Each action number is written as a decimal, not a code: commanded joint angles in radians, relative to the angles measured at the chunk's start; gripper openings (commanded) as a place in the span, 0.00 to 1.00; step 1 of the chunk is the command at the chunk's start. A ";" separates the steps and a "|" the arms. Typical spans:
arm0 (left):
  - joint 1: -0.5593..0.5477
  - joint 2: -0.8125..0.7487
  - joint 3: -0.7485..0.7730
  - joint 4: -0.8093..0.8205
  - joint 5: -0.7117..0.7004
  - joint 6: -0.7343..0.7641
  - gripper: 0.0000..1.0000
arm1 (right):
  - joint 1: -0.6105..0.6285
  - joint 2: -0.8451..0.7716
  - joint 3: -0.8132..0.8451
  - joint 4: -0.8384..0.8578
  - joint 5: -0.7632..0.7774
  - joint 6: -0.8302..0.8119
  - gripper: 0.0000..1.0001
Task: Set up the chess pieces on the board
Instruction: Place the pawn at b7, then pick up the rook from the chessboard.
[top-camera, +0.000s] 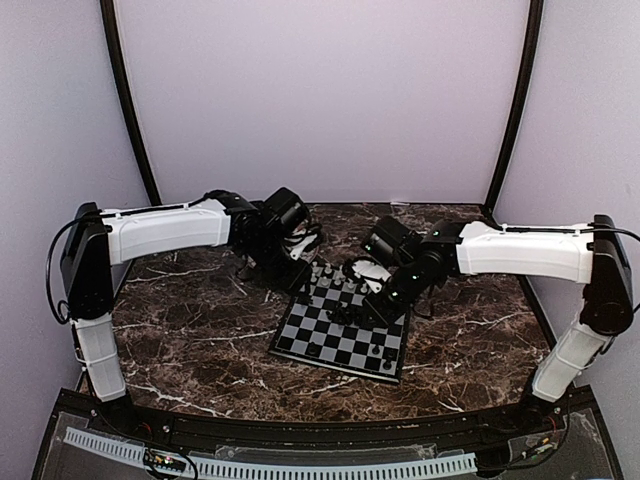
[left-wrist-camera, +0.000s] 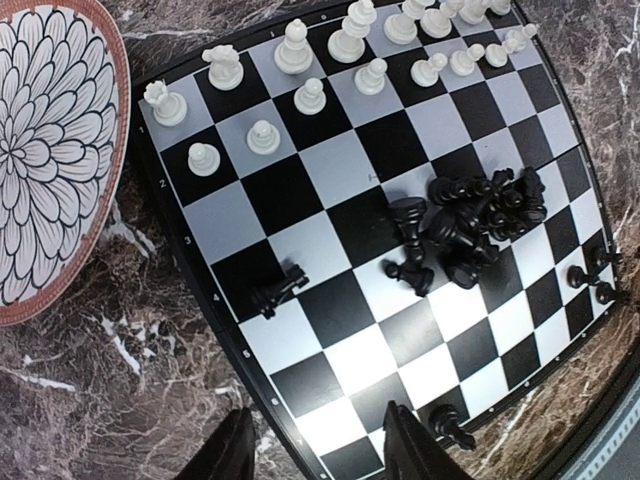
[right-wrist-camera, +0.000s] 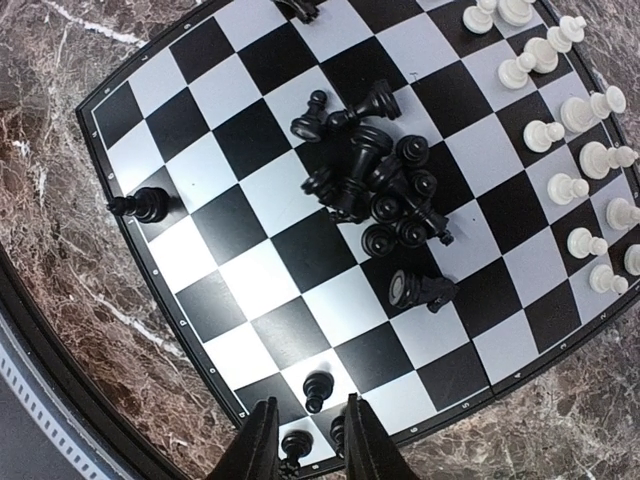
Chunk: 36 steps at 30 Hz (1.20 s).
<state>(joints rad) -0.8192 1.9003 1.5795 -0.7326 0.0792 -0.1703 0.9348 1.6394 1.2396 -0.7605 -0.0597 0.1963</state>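
Got the chessboard (top-camera: 320, 330) flat on the marble table (top-camera: 200, 330) beside a flowery plate (left-wrist-camera: 50, 150). Seeing white pieces (left-wrist-camera: 294, 47) in two rows along one edge, black pieces (right-wrist-camera: 384, 207) mostly heaped mid-board. Hovering above: left gripper (left-wrist-camera: 320, 440) wide, right gripper (right-wrist-camera: 308, 430) barely parted, both empty.

Black chessmen (right-wrist-camera: 385, 205) clog the board's (right-wrist-camera: 250, 280) middle; white chessmen (right-wrist-camera: 560, 135) line one edge; squares between lie bare.

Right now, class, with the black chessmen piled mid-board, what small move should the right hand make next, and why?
Probably move the right hand to the heap of black chess pieces and grasp an outlying one. The hand hangs open and empty over the near edge of the black-and-silver checked board; the pale white chess pieces already stand in two rows.
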 joint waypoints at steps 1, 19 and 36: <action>0.013 0.038 0.014 -0.042 -0.046 0.114 0.46 | -0.019 -0.023 0.015 -0.017 -0.003 0.009 0.25; 0.098 0.120 -0.028 0.135 0.119 0.590 0.45 | -0.046 -0.119 -0.028 -0.123 -0.017 0.015 0.25; 0.103 0.194 0.020 0.171 0.233 0.678 0.36 | -0.053 -0.130 -0.049 -0.148 -0.027 0.004 0.25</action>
<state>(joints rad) -0.7174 2.0857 1.5990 -0.5674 0.2760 0.4725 0.8886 1.5372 1.1881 -0.8948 -0.0788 0.2035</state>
